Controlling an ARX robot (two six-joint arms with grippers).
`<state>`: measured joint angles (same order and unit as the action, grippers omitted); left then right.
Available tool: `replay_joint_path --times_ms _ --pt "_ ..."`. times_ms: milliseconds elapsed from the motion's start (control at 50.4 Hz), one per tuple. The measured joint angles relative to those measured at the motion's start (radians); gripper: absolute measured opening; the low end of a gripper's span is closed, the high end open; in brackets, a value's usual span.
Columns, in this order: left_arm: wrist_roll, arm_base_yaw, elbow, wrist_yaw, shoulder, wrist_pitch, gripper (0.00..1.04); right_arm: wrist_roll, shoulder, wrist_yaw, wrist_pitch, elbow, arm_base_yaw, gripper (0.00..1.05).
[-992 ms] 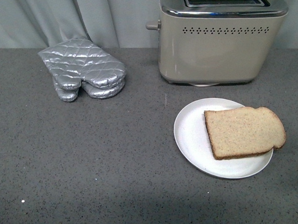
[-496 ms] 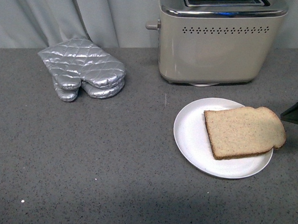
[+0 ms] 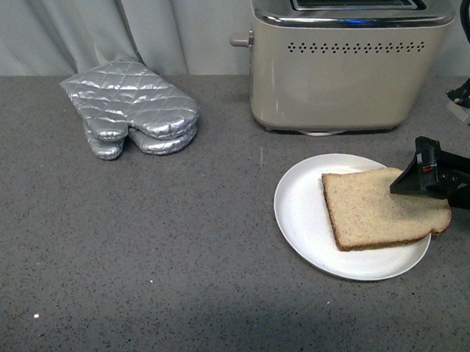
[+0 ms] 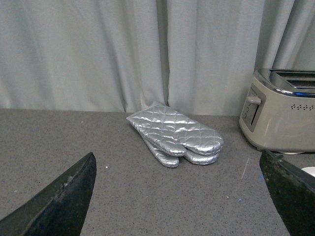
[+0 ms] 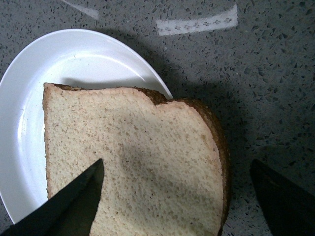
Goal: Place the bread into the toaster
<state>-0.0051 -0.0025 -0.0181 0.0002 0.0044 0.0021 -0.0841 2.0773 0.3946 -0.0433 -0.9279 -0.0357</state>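
Observation:
The bread is a light-brown slice with a darker crust, lying flat on a white plate in the front view. The beige toaster with a chrome top stands behind the plate. My right gripper comes in from the right edge, open, just above the slice's right part. In the right wrist view the bread lies under the open gripper, one finger over the slice, the other over the counter beyond the crust. My left gripper is open and empty, out of the front view; the toaster shows there.
A silver quilted oven mitt lies at the back left of the grey speckled counter; it also shows in the left wrist view. A pale curtain hangs behind the counter. The toaster's lever knob sticks out on its left side.
My right gripper has come in from the right edge and moved left, now over the bread's right part. The bread, plate and toaster have not moved.

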Motion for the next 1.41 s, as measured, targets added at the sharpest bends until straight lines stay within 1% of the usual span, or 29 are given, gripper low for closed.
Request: replay_joint_path --times_ms 20,99,119,159,258,357,417,496,714,873,952,1012,1111,1131,1190,1230,1270,1290,1349,1409 --pt "0.0 0.0 0.0 0.0 0.0 0.0 0.98 -0.003 0.006 -0.005 0.003 -0.006 0.004 0.78" --pt "0.0 0.0 0.0 0.0 0.0 0.0 0.98 -0.014 0.018 -0.006 0.007 -0.016 0.013 0.64" --pt "0.0 0.0 0.0 0.0 0.0 0.0 0.98 -0.019 0.019 -0.008 0.008 -0.018 0.015 0.58" --pt "0.0 0.0 0.0 0.0 0.0 0.0 0.98 -0.026 0.02 -0.007 0.012 -0.023 0.018 0.51" --pt "0.0 0.0 0.0 0.0 0.0 0.0 0.98 -0.032 0.018 -0.01 0.025 -0.029 0.02 0.39" --pt "0.0 0.0 0.0 0.0 0.0 0.0 0.98 -0.037 -0.005 -0.018 0.071 -0.031 0.02 0.18" --pt "0.0 0.0 0.0 0.0 0.0 0.0 0.98 -0.044 -0.031 -0.013 0.092 -0.031 0.018 0.08" --pt "0.0 0.0 0.0 0.0 0.0 0.0 0.98 -0.058 -0.068 -0.007 0.11 -0.03 0.018 0.01" --pt "0.0 0.0 0.0 0.0 0.0 0.0 0.98 -0.146 -0.192 0.043 0.137 -0.009 0.015 0.01" --pt "0.0 0.0 0.0 0.0 0.0 0.0 0.98 -0.248 -0.284 0.074 0.15 0.021 0.017 0.01" --pt "0.0 0.0 0.0 0.0 0.0 0.0 0.98 -0.374 -0.362 0.085 0.148 0.045 0.023 0.01" --pt "0.0 0.0 0.0 0.0 0.0 0.0 0.98 -0.49 -0.434 0.057 0.153 0.057 0.034 0.01" --pt "0.0 0.0 0.0 0.0 0.0 0.0 0.98 -0.714 -0.565 -0.05 0.15 0.066 0.066 0.01" --pt "0.0 0.0 0.0 0.0 0.0 0.0 0.98 -0.724 -0.576 -0.061 0.15 0.066 0.069 0.01" --pt "0.0 0.0 0.0 0.0 0.0 0.0 0.98 -0.874 -0.647 -0.166 0.148 0.061 0.101 0.01" --pt "0.0 0.0 0.0 0.0 0.0 0.0 0.98 -0.949 -0.679 -0.239 0.153 0.046 0.124 0.01" --pt "0.0 0.0 0.0 0.0 0.0 0.0 0.98 -1.011 -0.7 -0.318 0.152 0.025 0.15 0.01" --pt "0.0 0.0 0.0 0.0 0.0 0.0 0.98 -1.016 -0.702 -0.334 0.151 0.019 0.156 0.01" --pt "0.0 0.0 0.0 0.0 0.0 0.0 0.98 -1.089 -0.705 -0.448 0.141 -0.025 0.192 0.01" --pt "0.0 0.0 0.0 0.0 0.0 0.0 0.98 -1.157 -0.692 -0.539 0.132 -0.069 0.223 0.01"
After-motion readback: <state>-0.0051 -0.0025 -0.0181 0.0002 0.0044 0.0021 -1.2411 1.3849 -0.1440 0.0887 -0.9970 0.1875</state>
